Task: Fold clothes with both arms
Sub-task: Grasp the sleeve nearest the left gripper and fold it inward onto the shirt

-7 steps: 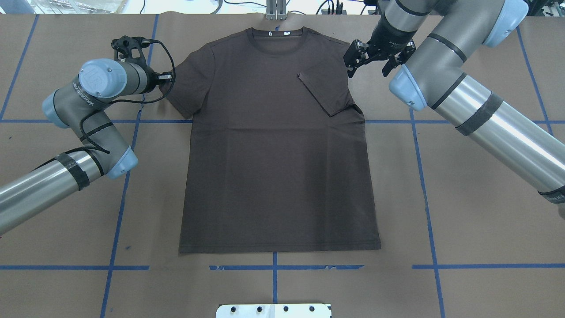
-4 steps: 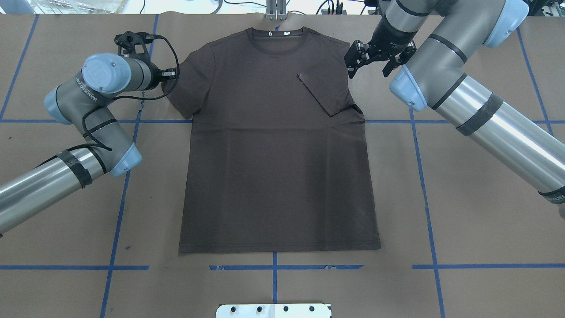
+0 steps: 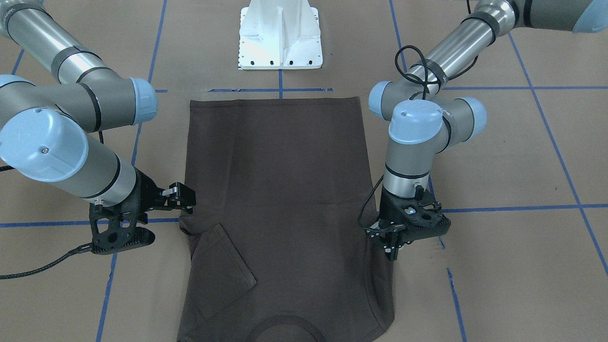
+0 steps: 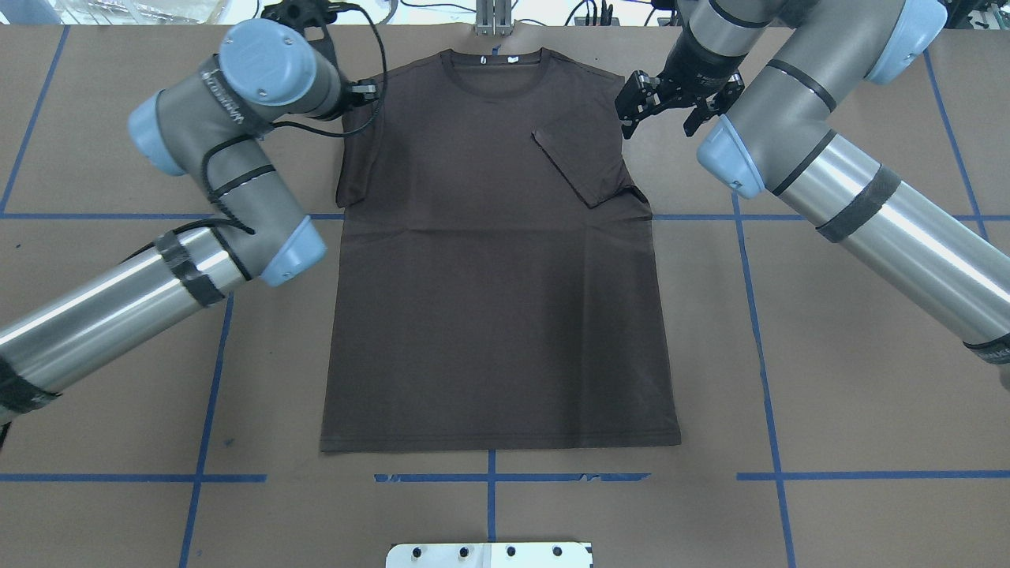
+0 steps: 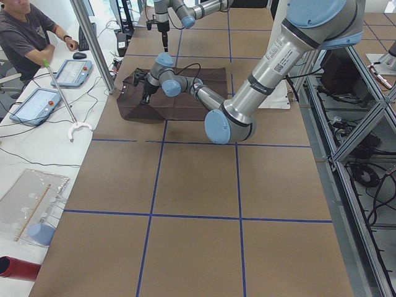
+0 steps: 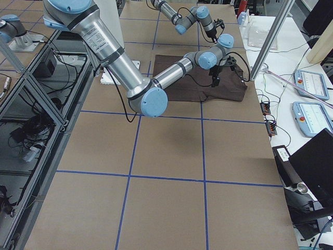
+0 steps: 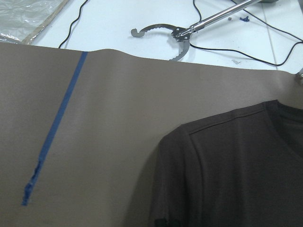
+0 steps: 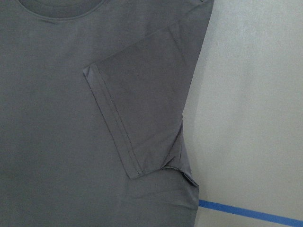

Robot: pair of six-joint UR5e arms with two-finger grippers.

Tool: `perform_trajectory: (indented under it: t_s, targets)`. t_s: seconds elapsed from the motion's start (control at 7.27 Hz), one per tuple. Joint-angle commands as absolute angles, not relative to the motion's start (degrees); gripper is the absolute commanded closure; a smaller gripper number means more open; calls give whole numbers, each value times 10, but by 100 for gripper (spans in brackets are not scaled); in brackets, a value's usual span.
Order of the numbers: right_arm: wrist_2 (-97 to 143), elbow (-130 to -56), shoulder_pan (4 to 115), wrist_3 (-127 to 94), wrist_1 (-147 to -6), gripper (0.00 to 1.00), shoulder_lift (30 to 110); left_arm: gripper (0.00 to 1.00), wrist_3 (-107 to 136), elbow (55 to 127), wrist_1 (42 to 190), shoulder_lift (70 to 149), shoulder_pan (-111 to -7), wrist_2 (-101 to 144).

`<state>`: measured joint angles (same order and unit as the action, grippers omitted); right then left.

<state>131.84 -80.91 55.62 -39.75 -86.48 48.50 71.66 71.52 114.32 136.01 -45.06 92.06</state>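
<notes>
The dark brown T-shirt [image 4: 497, 300] lies flat on the brown paper, collar [image 4: 493, 67] at the far edge. The sleeve on my right side [image 4: 584, 162] is folded in onto the chest and shows close up in the right wrist view [image 8: 142, 109]. My left gripper [image 4: 364, 88] is shut on the other sleeve's hem and holds it lifted and drawn in over the shoulder. The front view shows this gripper [image 3: 392, 247] at the shirt's edge. That sleeve [image 7: 175, 189] drapes in the left wrist view. My right gripper [image 4: 631, 106] is open and empty, hovering just outside the shoulder [image 3: 185, 197].
The white pedestal base [image 3: 281, 38] stands at the near table edge. Blue tape lines [image 4: 213, 331] cross the paper. Beyond the far edge are cables and a metal grabber tool [image 7: 189, 33]. A seated operator [image 5: 25, 34] and tablets are at a side table.
My left gripper has moved from the outer edge of the spread sleeve toward the collar, pulling the sleeve inward and up. The right arm has barely moved.
</notes>
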Motion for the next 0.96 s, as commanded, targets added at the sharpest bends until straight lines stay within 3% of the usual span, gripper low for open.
perform_trajectory:
  t_s: [0.0,0.83]
  targets:
    - [1322,-841,563,-397,-866,0,511,100,816,603,1158,1451,-424,917]
    - [1319,-855,562,-393,-867,0,528,100,855,537,1251,1474,-408,916]
